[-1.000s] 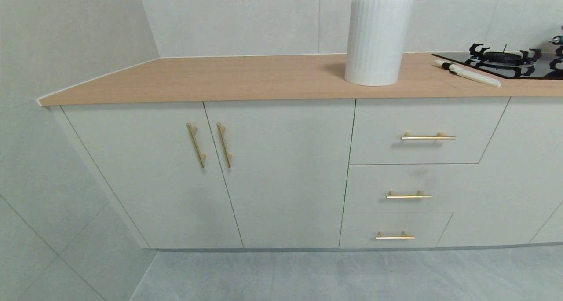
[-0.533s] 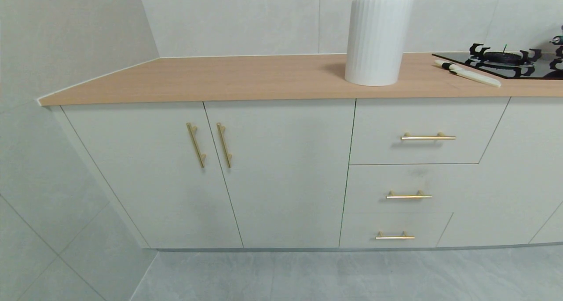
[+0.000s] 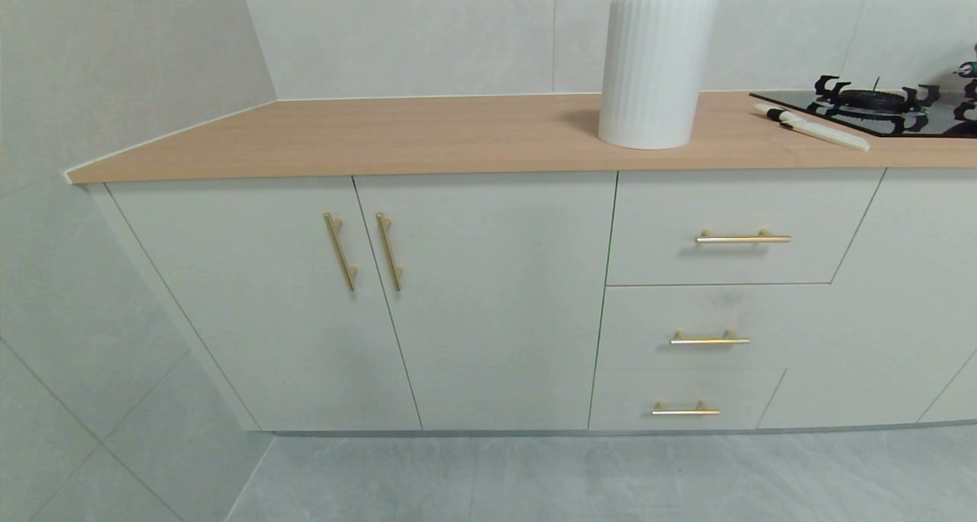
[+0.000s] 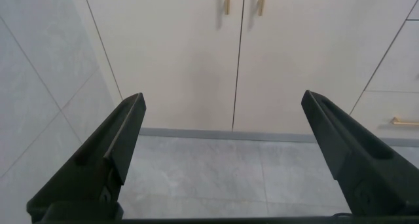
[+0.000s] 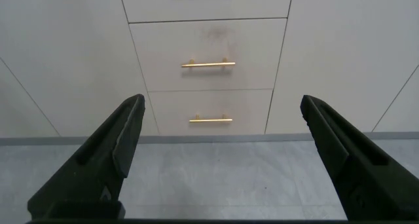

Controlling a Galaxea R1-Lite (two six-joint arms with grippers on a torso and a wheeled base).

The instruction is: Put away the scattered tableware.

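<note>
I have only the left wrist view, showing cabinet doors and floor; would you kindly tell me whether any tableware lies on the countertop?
Observer: Yes, a knife lies on the countertop beside the stove.
Operator: Is there somewhere to put it?
Observer: A tall white ribbed container stands upright on the countertop, apart from the knife.
Operator: And the right gripper?
Observer: The right gripper is open and empty, pointed toward the drawers.

A kitchen — wooden countertop (image 3: 382, 136) over pale cabinet doors (image 3: 488, 301) and drawers (image 3: 725, 201), tiled walls (image 3: 397, 33) behind. At the upper right sits a gas hob (image 3: 870, 106), a knife (image 3: 813, 127) beside it.
</note>
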